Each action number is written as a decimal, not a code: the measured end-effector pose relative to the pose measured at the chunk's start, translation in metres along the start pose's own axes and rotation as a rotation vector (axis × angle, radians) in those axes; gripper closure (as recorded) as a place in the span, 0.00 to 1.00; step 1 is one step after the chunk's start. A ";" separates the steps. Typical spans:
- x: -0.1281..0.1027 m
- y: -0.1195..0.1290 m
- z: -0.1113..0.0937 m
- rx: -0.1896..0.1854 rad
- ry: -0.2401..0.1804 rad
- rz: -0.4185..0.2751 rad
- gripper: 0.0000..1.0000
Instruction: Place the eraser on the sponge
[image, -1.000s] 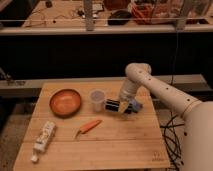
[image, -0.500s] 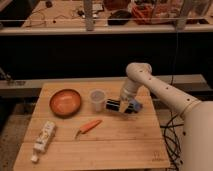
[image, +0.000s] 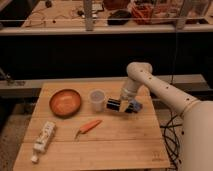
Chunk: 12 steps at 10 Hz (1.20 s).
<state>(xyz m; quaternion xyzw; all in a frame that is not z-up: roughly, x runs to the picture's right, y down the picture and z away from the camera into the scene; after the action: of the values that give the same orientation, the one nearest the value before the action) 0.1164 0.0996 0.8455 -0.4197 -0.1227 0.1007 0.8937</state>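
My gripper hangs low over the right half of the wooden table, just right of a clear cup. A blue sponge lies on the table right against the gripper's right side, partly covered by it. I cannot pick out the eraser as a separate thing; it may be hidden at the dark gripper tip. The white arm reaches in from the right.
An orange bowl sits at the left of the table. A carrot lies in front of the cup, and a white tube lies near the front left corner. A dark shelf and railing run behind the table.
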 end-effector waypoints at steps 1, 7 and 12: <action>0.003 -0.001 -0.001 0.001 0.001 0.005 0.98; -0.002 -0.005 0.001 -0.001 0.003 0.021 0.98; -0.001 -0.012 0.000 0.001 0.002 0.036 0.98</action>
<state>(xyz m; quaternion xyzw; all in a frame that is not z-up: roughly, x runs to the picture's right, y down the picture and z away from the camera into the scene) 0.1168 0.0918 0.8544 -0.4216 -0.1141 0.1164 0.8920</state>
